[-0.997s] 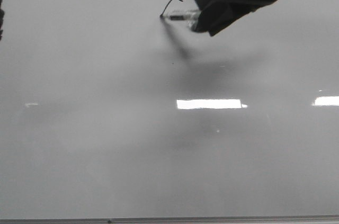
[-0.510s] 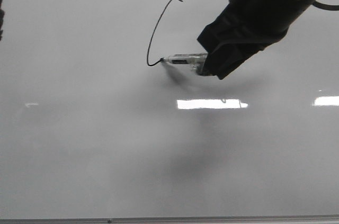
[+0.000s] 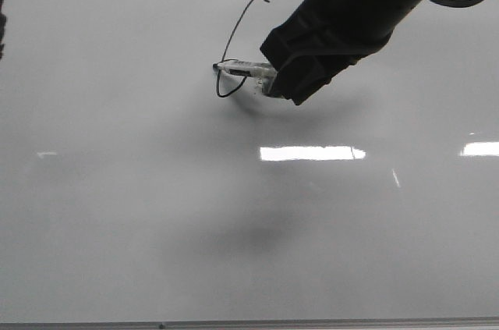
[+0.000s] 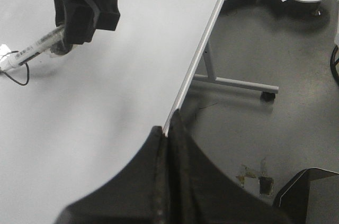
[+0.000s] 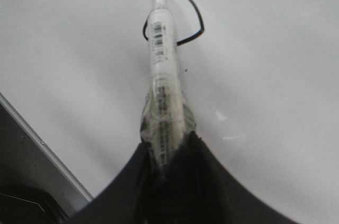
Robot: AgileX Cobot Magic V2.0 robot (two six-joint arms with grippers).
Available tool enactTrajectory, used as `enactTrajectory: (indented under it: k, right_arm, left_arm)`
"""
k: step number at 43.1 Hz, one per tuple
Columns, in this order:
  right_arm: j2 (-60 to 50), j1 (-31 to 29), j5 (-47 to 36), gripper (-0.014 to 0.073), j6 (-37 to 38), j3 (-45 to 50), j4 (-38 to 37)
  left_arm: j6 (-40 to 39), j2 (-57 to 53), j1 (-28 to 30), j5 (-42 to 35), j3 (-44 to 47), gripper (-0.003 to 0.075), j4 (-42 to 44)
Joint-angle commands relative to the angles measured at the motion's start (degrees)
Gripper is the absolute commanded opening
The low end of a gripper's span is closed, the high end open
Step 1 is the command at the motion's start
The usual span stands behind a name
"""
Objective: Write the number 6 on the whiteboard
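Right gripper (image 3: 274,80) clamps marker (image 3: 245,70) low-angled, tip on whiteboard (image 3: 117,213), closing loop of number 6 (image 3: 234,41). Left gripper state: cannot tell.

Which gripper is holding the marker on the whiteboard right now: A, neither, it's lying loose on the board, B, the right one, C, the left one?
B: the right gripper is closed around the marker, whose tip sits at the loop of the number 6 on the whiteboard.
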Motion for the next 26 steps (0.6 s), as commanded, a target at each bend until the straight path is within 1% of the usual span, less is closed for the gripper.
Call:
enactTrajectory:
  k: [1, 8, 11, 14, 16, 18, 19, 20, 21, 23, 25, 26]
  right_arm:
    - [-4.75, 0.11, 0.58, -0.006, -0.15, -1.4, -1.16]
    - [-14.34, 0.98, 4.57, -0.006, -1.22, 2.9, -3.69]
    - [-17.23, 1.96, 7.82, -0.006, -3.76, 3.67, -3.87]
    - [-18.55, 3.56, 12.31, -0.006, -6.62, 3.83, -3.87]
    - [-18.8, 4.83, 14.65, -0.006, -7.78, 3.83, -3.94]
    - [-18.8, 6.03, 16.02, -0.006, -8.16, 3.89, -4.07]
    - [-18.84, 6.87, 16.81, -0.006, -8.16, 3.89, -4.49]
    - [-18.84, 7.59, 17.37, -0.006, -8.16, 3.89, -4.82]
    - [-18.84, 8.0, 17.61, -0.006, -8.16, 3.89, -4.99]
    - [-18.84, 8.91, 17.79, -0.006, -8.16, 3.89, -5.05]
    - [-18.98, 9.78, 17.79, -0.006, -8.16, 3.89, -5.05]
    - [-19.1, 10.21, 17.79, -0.006, -8.16, 3.89, -5.05]
  left_arm:
    - [-0.63, -0.24, -0.12, -4.04, -1.48, -0.002, -0.52]
    - [-0.63, -0.24, -0.12, -4.04, -1.48, -0.002, -0.52]
    - [-0.63, -0.24, -0.12, -3.58, -2.25, -0.0019, -0.52]
    - [-0.51, 1.39, -0.12, 0.32, -4.72, -0.0008, 1.19]
    - [0.46, 3.2, -0.26, 4.8, -7.4, 0.0028, 3.3]
    - [2.81, 5.79, -0.37, 9.06, -10.37, 0.0109, 4.23]
    - [4.52, 7.69, -0.37, 11.0, -12.12, 0.0164, 4.23]
    - [6.31, 9.64, -0.37, 12.73, -14.19, 0.0242, 4.51]
    - [7.14, 10.73, -0.37, 13.54, -15.77, 0.0291, 4.69]
    - [7.37, 13.14, -0.37, 14.22, -18.22, 0.0421, 5.87]
    - [7.37, 15.45, -0.37, 14.47, -20.22, 0.051, 7.11]
    - [7.37, 16.22, -0.37, 14.47, -21.12, 0.0536, 7.8]
